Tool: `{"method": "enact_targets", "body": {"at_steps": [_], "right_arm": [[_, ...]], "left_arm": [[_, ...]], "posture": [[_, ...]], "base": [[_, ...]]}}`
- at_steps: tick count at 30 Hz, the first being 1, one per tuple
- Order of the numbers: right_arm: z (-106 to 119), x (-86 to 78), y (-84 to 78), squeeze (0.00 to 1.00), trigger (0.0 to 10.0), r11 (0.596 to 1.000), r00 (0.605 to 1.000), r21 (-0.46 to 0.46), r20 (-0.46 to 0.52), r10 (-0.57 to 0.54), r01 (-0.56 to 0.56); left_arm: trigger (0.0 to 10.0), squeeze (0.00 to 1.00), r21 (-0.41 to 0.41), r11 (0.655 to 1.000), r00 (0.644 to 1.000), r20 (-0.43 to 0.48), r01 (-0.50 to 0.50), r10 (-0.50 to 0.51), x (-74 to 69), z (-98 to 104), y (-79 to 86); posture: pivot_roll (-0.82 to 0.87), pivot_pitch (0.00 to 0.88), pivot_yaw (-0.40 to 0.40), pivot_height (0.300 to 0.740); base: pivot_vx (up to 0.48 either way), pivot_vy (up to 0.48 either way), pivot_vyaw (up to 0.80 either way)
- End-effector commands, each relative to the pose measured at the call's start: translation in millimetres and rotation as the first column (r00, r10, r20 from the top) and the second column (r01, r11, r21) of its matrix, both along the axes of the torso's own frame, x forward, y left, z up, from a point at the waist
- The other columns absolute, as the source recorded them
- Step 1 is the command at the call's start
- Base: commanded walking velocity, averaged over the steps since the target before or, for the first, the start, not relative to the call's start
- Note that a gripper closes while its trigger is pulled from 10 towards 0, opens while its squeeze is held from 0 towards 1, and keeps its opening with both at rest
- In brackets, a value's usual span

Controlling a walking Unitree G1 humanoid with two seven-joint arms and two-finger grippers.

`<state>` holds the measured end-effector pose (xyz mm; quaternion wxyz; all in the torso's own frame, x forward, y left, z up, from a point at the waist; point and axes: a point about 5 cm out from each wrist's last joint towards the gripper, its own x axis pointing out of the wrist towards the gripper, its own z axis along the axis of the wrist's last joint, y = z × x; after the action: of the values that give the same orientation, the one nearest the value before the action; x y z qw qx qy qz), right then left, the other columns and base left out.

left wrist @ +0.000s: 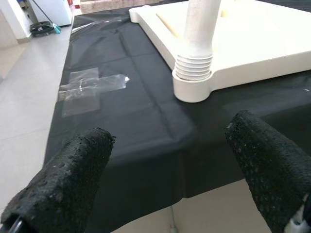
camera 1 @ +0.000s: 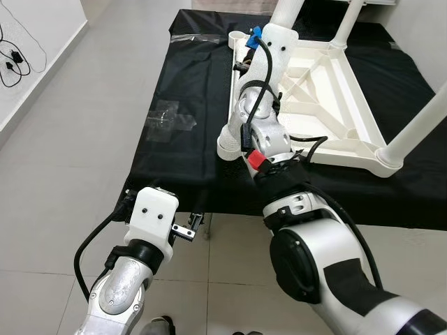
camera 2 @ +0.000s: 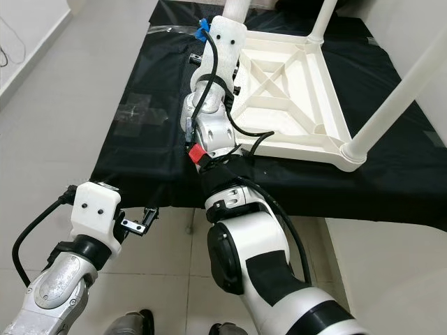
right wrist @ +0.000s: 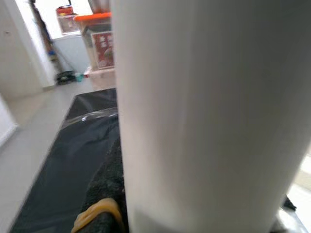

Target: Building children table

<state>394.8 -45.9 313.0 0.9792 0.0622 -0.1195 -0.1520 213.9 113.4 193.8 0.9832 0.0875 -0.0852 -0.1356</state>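
The left gripper hangs a little higher than the work surface, just before the near edge of the black cloth. Its two black fingers are spread wide with nothing between them. They point at the near leg of the table. That leg stands in a round socket at the near corner of the white table top. The gripper is near this corner but does not touch it.

Off to the left of the gripper, some clear tape is stuck flat on the cloth.

The table top lies upside down on the cloth, so its ribs face up. Past the left gripper and to its right, a second leg sticks up from the other near corner.

The right arm reaches far out over the table top, well past the left gripper. It goes up to the leg at the near left corner. In the right wrist view this white leg is very close to the camera. A bit of black finger lies right beside it. The right gripper has its fingers closed on this leg.

One more leg stands at the far right corner. Beyond the cloth, a box with an orange lid sits on a low pinkish surface.
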Motion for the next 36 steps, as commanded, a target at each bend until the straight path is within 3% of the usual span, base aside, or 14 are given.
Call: {"method": "enact_targets", "body": {"at_steps": [1, 7, 14, 17, 19, 25, 31, 36], "right_arm": [[-50, 5.6, -20.8, 0.0, 10.0, 0.987, 0.971, -0.1, -0.19, -0.146, 0.129], [-55, -1.0, -13.0, 0.0, 10.0, 0.95, 0.925, -0.179, -0.239, -0.294, 0.256], [-69, -3.1, -3.2, 0.0, 10.0, 0.958, 0.9, -0.132, -0.329, -0.285, 0.255], [-72, -2.7, -5.1, 0.0, 10.0, 0.955, 0.888, -0.113, -0.351, -0.297, 0.275], [-73, 0.2, -17.6, 0.0, 10.0, 0.933, 0.846, 0.012, -0.427, -0.32, 0.359], [-73, 3.6, -31.3, 0.0, 10.0, 0.912, 0.82, 0.079, -0.473, -0.322, 0.403], [-79, 5.2, -45.7, 0.0, 10.0, 0.895, 0.8, 0.094, -0.498, -0.336, 0.435], [-87, 1.5, -35.2, 0.0, 10.0, 0.909, 0.797, 0.053, -0.504, -0.334, 0.414]], "left_arm": [[10.0, 0.0, 0.008, 1.0, 1.0, -0.018, 0.007, -0.006, -0.1, -5, -0.1], [10.0, 0.0, 0.005, 1.0, 1.0, -0.014, 0.01, -0.01, 0.3, -4, -1.8], [10.0, 0.0, 0.004, 1.0, 1.0, -0.013, 0.012, -0.012, 0.7, -5, -2.9], [10.0, 0.0, 0.004, 1.0, 1.0, -0.011, 0.013, -0.013, 0.8, -5, -3.2], [10.0, 0.0, 0.006, 1.0, 1.0, -0.007, 0.012, -0.012, 0.9, -4, -2.6], [10.0, 0.0, 0.008, 1.0, 1.0, -0.004, 0.013, -0.013, 1.2, -4, -2.2], [10.0, 0.0, 0.013, 1.0, 1.0, -0.003, 0.015, -0.015, 1.9, -4, -1.5], [10.0, 0.0, 0.013, 1.0, 1.0, -0.003, 0.016, -0.016, 2.4, -4, -1.7]], "posture": [[0.1, 0.22, -0.091, 0.74], [0.1, 0.204, -0.091, 0.74], [0.1, 0.196, -0.093, 0.74], [0.11, 0.191, -0.094, 0.74], [0.11, 0.183, -0.095, 0.74], [0.11, 0.184, -0.095, 0.74], [0.1, 0.191, -0.092, 0.74], [0.1, 0.197, -0.09, 0.74]], "base": [[0.0, 0.0, 0.0], [0.0, 0.0, 0.0], [0.0, 0.0, 0.0], [0.0, 0.0, 0.0], [0.0, 0.0, 0.0], [0.0, 0.0, 0.0], [0.0, 0.0, 0.0], [0.0, 0.0, 0.0]]}}
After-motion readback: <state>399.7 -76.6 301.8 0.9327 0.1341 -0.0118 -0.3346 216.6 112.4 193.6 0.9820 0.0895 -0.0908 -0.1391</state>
